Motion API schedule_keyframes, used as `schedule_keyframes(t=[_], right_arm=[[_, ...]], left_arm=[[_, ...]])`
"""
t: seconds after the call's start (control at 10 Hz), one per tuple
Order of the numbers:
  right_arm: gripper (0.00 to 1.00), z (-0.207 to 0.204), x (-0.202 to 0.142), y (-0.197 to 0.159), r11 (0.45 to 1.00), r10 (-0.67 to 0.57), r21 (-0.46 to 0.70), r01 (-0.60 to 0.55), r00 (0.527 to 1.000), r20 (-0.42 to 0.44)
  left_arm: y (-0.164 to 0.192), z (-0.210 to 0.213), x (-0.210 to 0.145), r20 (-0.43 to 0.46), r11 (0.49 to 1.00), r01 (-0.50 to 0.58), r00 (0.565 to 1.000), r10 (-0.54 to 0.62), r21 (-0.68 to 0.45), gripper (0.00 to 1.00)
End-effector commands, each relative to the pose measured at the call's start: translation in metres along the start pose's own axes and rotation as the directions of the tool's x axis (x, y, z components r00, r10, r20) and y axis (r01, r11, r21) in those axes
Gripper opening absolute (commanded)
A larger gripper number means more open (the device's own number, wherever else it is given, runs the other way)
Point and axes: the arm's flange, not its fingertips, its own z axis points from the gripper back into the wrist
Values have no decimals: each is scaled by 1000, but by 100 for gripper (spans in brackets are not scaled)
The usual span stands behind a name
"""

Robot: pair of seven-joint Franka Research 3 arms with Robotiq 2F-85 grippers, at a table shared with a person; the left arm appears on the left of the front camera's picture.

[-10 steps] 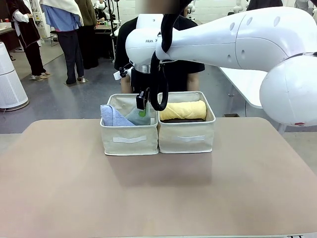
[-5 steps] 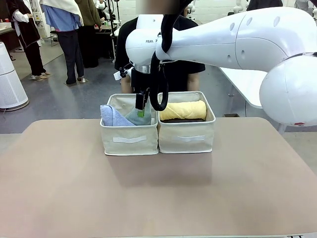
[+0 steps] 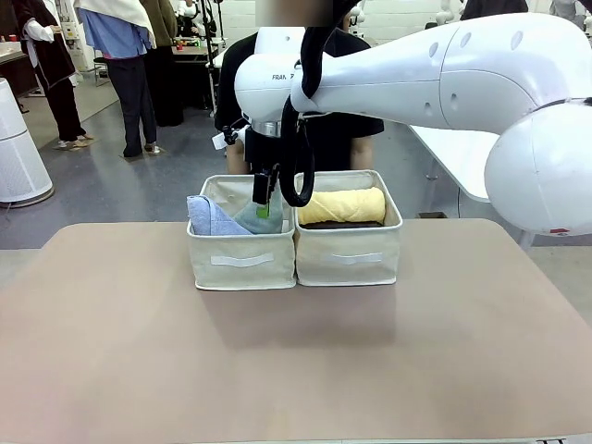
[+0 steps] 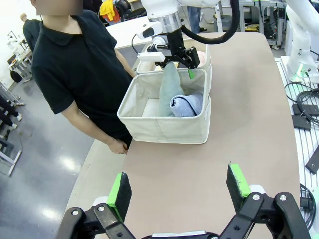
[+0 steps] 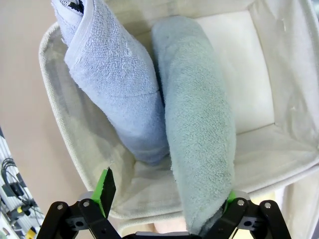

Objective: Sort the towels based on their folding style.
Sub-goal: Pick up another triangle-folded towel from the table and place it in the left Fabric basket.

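Observation:
The grey-teal cone towel (image 5: 199,139) leans upright in the left beige bin (image 3: 242,261), beside the light blue cone towel (image 5: 114,84). My right gripper (image 3: 264,199) hangs over that bin, open; its fingers straddle the grey-teal towel's top, which rests near one pad (image 5: 228,198) and stands clear of the other. From the left wrist, the grey-teal towel (image 4: 171,92) pokes up between the right gripper's (image 4: 174,62) spread fingers. A yellow roll (image 3: 342,205) lies on a dark grey roll (image 3: 344,225) in the right bin (image 3: 351,257). My left gripper (image 4: 179,194) is open and holds nothing, above the table.
A person in a black shirt (image 4: 75,64) stands at the far edge behind the bins, one hand (image 4: 117,145) at the table rim. The brown tabletop (image 3: 296,361) lies bare in front of the bins. More people stand far off at the left.
My right gripper opened fully over the left bin. The towels and bins have stayed put.

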Motion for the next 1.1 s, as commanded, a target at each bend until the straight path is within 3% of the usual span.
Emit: schedule_keyframes(t=[0.0,1.0], right_arm=[[100,6,3,-5,1000,8,9,-8,1000,9],[100,36,-5,2,999,-10,-47,11,999,35]], left_arm=[[-1,1,1,11,1000,4,1000,-4,-2,100],[-1,1,1,11,1000,4,1000,-4,-2,100]])
